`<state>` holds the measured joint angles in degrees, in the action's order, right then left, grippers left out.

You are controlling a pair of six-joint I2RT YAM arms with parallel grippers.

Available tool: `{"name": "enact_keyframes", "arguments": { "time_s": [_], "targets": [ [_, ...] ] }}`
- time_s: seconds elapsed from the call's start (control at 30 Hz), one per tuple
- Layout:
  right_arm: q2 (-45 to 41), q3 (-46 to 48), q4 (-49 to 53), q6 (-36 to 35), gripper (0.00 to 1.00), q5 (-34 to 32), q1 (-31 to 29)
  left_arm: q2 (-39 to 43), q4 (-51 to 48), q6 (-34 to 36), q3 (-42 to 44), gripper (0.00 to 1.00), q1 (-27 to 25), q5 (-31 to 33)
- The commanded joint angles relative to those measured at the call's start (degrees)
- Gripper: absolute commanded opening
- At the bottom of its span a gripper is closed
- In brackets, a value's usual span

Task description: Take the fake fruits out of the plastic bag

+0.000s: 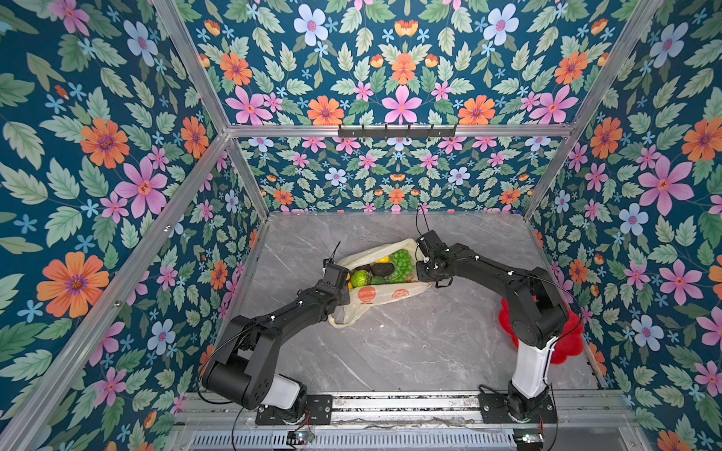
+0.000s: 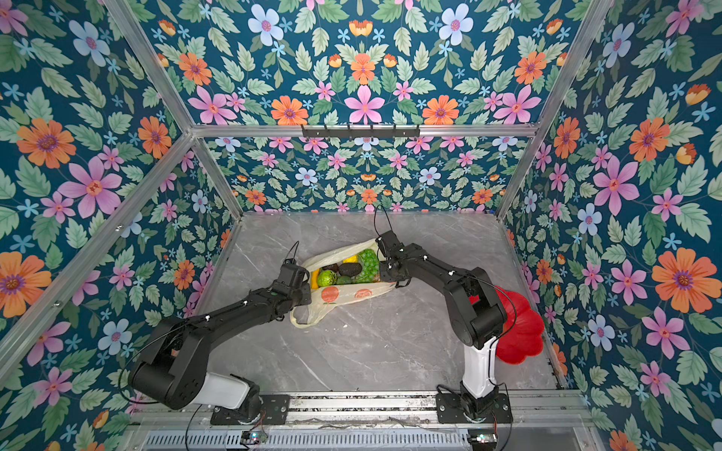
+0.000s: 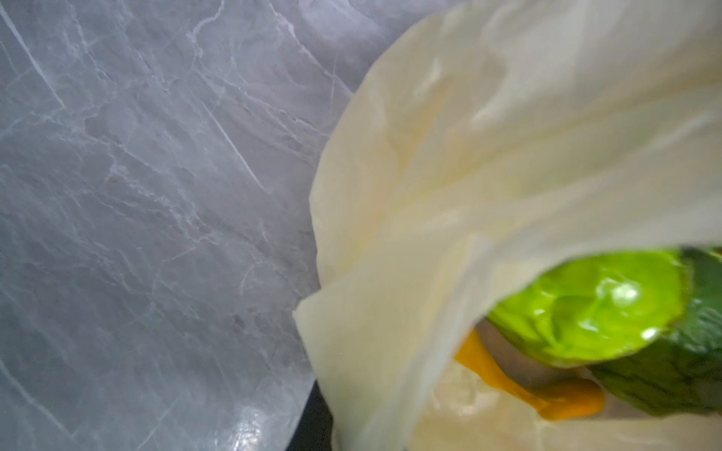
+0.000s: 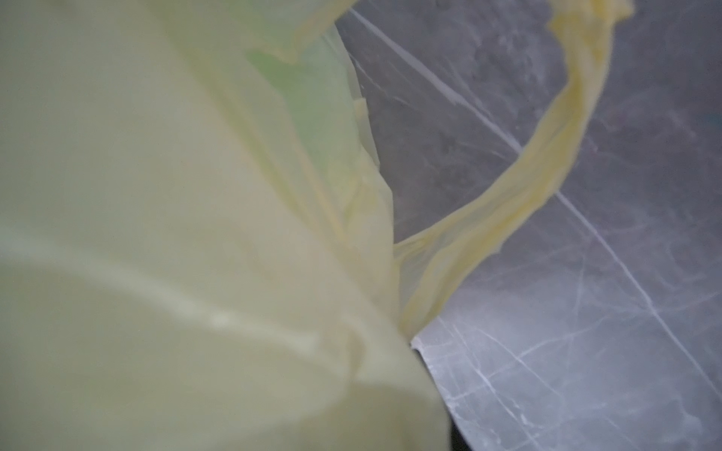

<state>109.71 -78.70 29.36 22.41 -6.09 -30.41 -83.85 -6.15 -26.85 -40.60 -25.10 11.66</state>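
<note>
The plastic bag [image 1: 385, 293] lies mid-table with its mouth stretched open between my two grippers. Inside it show the fake fruits: a bright green bumpy fruit [image 1: 360, 278], a dark avocado [image 1: 382, 269], a green grape bunch [image 1: 402, 265] and a yellow lemon [image 1: 382, 259]. My left gripper [image 1: 347, 282] pinches the bag's left rim; the left wrist view shows the film [image 3: 429, 195] running into the jaws, with the green fruit [image 3: 594, 308] and the yellow banana [image 3: 547, 394] beyond. My right gripper [image 1: 420, 269] holds the right rim, and bag film [image 4: 156, 234] hides its fingers.
A red flower-shaped dish [image 1: 566, 343] sits at the right edge, partly behind the right arm. One loop handle [image 1: 344, 316] trails on the grey marble table [image 1: 410, 351] beside the left arm; the other [image 4: 547, 156] hangs by the right gripper. Floral walls enclose three sides.
</note>
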Motion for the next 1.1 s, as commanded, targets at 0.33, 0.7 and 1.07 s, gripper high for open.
{"name": "enact_keyframes", "arguments": {
  "time_s": [0.33,0.7,1.07],
  "targets": [
    [8.17,-7.27,-5.86,2.25,0.09,0.15,0.62,-10.92,4.09,0.61,-9.26,0.13,5.58,-1.41],
    [7.90,-12.78,-3.26,0.99,0.58,-0.57,0.54,-9.68,2.46,2.00,-13.06,0.14,3.55,-2.02],
    [-2.78,-3.26,1.24,7.76,0.85,-10.68,-6.68,-0.31,6.42,2.53,-1.36,0.16,-0.90,-1.59]
  ]
}}
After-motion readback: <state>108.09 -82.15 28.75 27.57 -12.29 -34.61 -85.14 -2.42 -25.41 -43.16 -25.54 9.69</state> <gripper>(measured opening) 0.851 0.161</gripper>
